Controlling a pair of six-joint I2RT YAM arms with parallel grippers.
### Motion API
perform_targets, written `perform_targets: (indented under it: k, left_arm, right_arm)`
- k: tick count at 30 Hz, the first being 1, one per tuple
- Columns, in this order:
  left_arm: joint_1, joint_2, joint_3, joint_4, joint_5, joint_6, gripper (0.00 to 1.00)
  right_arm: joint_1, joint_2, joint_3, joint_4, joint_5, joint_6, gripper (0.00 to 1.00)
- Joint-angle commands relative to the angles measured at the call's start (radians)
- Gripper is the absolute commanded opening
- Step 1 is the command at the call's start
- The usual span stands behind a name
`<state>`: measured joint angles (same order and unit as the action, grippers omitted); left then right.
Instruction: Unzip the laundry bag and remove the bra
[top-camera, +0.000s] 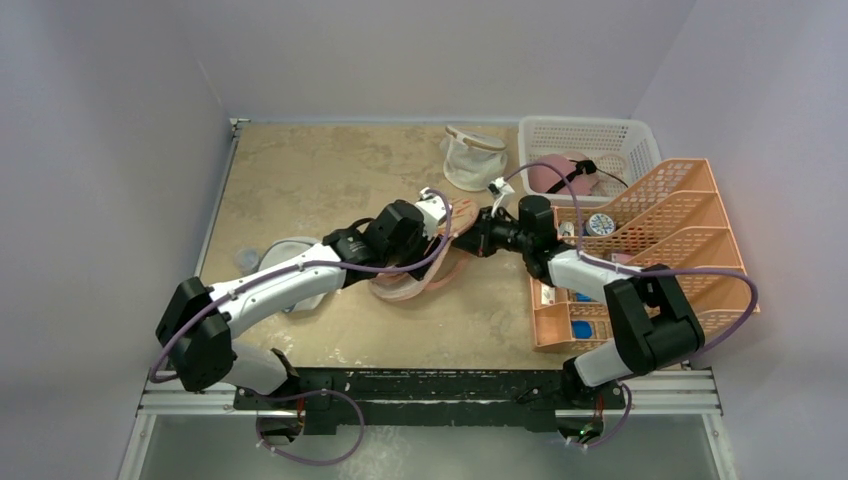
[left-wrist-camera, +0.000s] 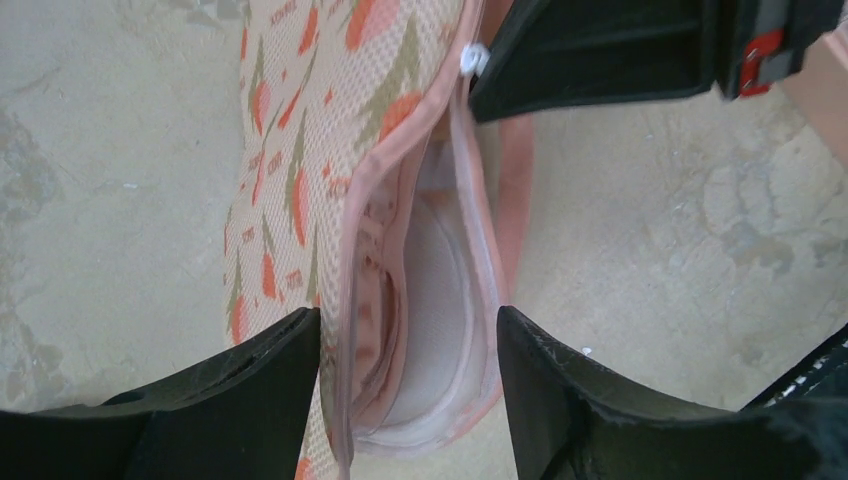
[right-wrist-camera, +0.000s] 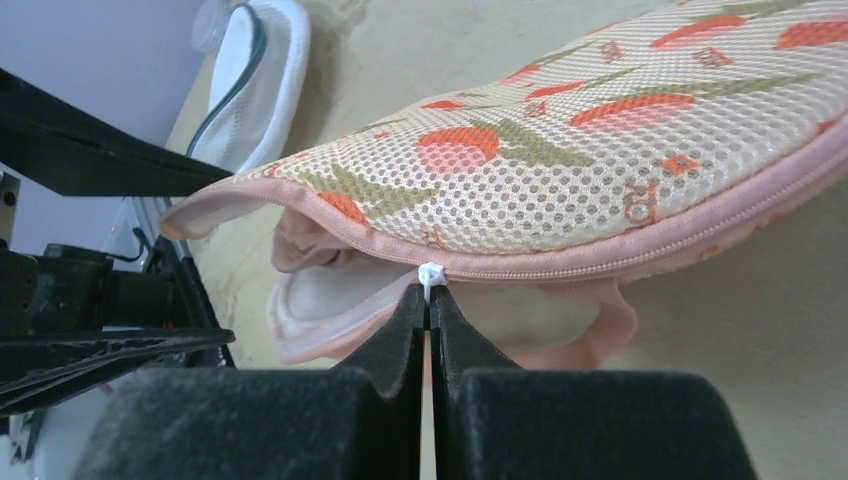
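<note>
The peach, leaf-printed mesh laundry bag (top-camera: 415, 283) lies partly unzipped in the middle of the tan surface (top-camera: 330, 170). The right claw (right-wrist-camera: 428, 300) is clamped on its small white zip pull (right-wrist-camera: 430, 272). The left claw (left-wrist-camera: 407, 318) is apart, straddling the open edge. It would be best to pin the fabric there, then draw the pull steadily along the seam. A pale moulded cup (left-wrist-camera: 430, 300) in the gap is probably the bra.

My left arm (top-camera: 268, 287): white shells, black joint housings, purple cable (top-camera: 395, 268) trailing back from fingers. My right arm (top-camera: 590, 272): same white-and-black, purple cable looping wide behind fingers. Left fingers (left-wrist-camera: 230, 400): matte black wedges, edges scuffed grey. Right fingers (right-wrist-camera: 395, 340): black, tapering to thin tips, grainy blocky bases behind. Red mark (left-wrist-camera: 762, 48) on black housing ahead of left fingers.
</note>
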<state>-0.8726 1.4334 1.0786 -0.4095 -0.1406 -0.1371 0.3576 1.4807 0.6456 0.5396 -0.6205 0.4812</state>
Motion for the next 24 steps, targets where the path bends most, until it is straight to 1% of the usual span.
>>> perform_targets:
  k: [1,5,10,13,15,17,21,24]
  left_arm:
    - [0.002,-0.064,-0.012,0.120,0.042,-0.013,0.65]
    - [0.003,-0.020,0.020,0.115,0.033,-0.027,0.67]
    - [0.003,0.034,0.052,0.091,-0.021,-0.033,0.69]
    - [0.003,0.074,0.066,0.074,-0.026,-0.033,0.67]
    - [0.003,0.098,0.080,0.055,-0.034,-0.032,0.64]
    - [0.003,0.115,0.089,0.043,-0.052,-0.032,0.58]
    - [0.003,0.120,0.098,0.027,-0.092,-0.028,0.35]
    - [0.003,0.100,0.086,0.029,-0.130,-0.023,0.21]
  right_arm:
    - [0.051,-0.033,-0.009,0.100,-0.007,0.047,0.00]
    - [0.086,-0.042,-0.011,0.123,-0.004,0.072,0.00]
    - [0.105,-0.058,-0.014,0.127,-0.004,0.087,0.00]
    - [0.110,-0.071,-0.018,0.135,-0.009,0.102,0.00]
    - [0.115,-0.080,-0.019,0.135,-0.010,0.108,0.00]
    - [0.120,-0.090,-0.018,0.133,-0.007,0.109,0.00]
    - [0.128,-0.100,-0.022,0.126,0.001,0.110,0.00]
    - [0.127,-0.099,-0.024,0.110,0.013,0.108,0.00]
